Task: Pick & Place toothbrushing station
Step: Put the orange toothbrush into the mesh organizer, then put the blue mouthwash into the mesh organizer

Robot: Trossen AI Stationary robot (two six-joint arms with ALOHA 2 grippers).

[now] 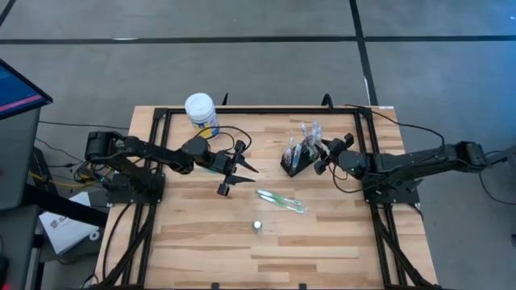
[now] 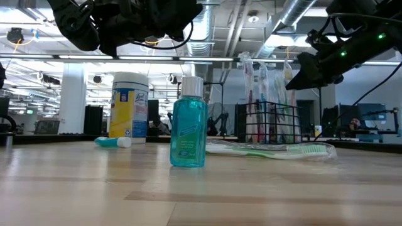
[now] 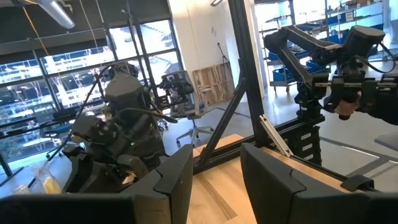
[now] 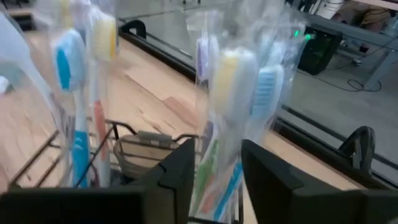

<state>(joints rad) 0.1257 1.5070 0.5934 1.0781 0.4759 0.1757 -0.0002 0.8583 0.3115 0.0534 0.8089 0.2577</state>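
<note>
On the wooden worktop (image 1: 201,242), taking the black wire-mesh holder (image 1: 295,159) as the landmark, the scene runs as follows. Well to the left of the holder and nearer the far edge stands a white-lidded jar (image 1: 201,113) with a yellow-and-blue label. Just in front of that jar, still left of the holder, the left gripper (image 1: 236,176) hangs above the wood with its dark fingers (image 3: 171,183) apart and nothing between them; the low view shows this arm raised clear of the surface. A small teal tube (image 2: 114,142) lies on its side near the jar in the low view.

Nearer the front edge than the holder and a little to its left stands a small bottle of blue-green liquid (image 2: 188,122) with a white cap, upright and well apart from the holder. Between that bottle and the holder, a green-and-white toothbrush in clear wrap (image 1: 280,200) lies flat on the wood, near the holder but not touching it.

The holder itself sits right of centre, upright, with several wrapped toothbrushes (image 4: 236,87) standing in it, their heads rising above the mesh. Just to the right of the holder is the right gripper (image 1: 325,156), its fingers (image 4: 264,177) apart and level with the standing brushes; whether they touch the wrap or the mesh cannot be told.
</note>
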